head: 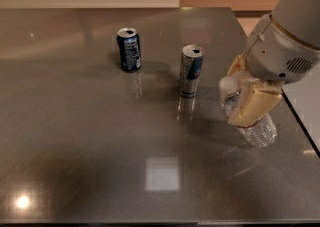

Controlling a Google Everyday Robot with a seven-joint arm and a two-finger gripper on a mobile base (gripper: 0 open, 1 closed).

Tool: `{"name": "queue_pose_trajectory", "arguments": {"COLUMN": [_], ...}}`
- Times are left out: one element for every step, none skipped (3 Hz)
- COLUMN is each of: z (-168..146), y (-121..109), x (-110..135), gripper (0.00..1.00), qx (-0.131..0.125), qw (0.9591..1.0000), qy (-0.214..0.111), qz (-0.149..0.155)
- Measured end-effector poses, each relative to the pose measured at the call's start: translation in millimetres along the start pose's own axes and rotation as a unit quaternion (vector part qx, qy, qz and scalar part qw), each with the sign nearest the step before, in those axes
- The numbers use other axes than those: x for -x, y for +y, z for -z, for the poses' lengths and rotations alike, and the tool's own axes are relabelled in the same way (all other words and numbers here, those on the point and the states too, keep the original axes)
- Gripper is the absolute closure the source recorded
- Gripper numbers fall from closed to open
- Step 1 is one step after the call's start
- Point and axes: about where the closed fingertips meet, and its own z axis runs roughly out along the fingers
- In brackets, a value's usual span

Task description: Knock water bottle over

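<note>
- Gripper (243, 98): at the right of the frame, low over the table (100, 136), hanging from the rounded white arm housing (282, 51) that fills the upper right corner.
- Jaws: the 2 cream fingers (256, 105) stand on either side of the water bottle (259, 130) and are closed on its body. 1 finger crosses the front of the bottle and the other shows behind its neck.
- Water bottle: at the right of the frame, tilted, with its white cap (229, 83) toward the upper left and its clear ribbed base toward the lower right. The base is at the table surface, though whether it touches cannot be told.
- Right edge: the table's right edge runs diagonally from the upper middle down to the right border of the frame. The bottle's base lies near this edge, with only a narrow strip of tabletop between them.
- Slim silver-and-blue can (191, 71): upright, just left of the bottle's cap and apart from it, near the centre of the frame.
- Dark blue can (129, 49): upright, further to the upper left, well apart from the gripper.
- Open room: the whole left half and the lower middle of the table form a broad bare reflective surface. A bright square glare patch sits in the lower centre.
- Far edge: the table's back edge runs along the top of the frame, well behind both cans.
</note>
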Motion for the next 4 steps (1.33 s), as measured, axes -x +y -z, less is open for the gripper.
{"name": "queue_pose_trajectory", "arguments": {"z": [-15, -28, -40, -52], "y": [-11, -18, -21, -18], "x": [-30, -45, -50, -50], "gripper": [1.0, 0.85, 0.61, 0.38], "qx": [0.005, 0.012, 0.02, 0.028], "qw": [0.9972, 0.9929, 0.9896, 0.9883], "qy": [0.072, 0.115, 0.136, 0.141], "qz": [0.017, 0.029, 0.043, 0.051]}}
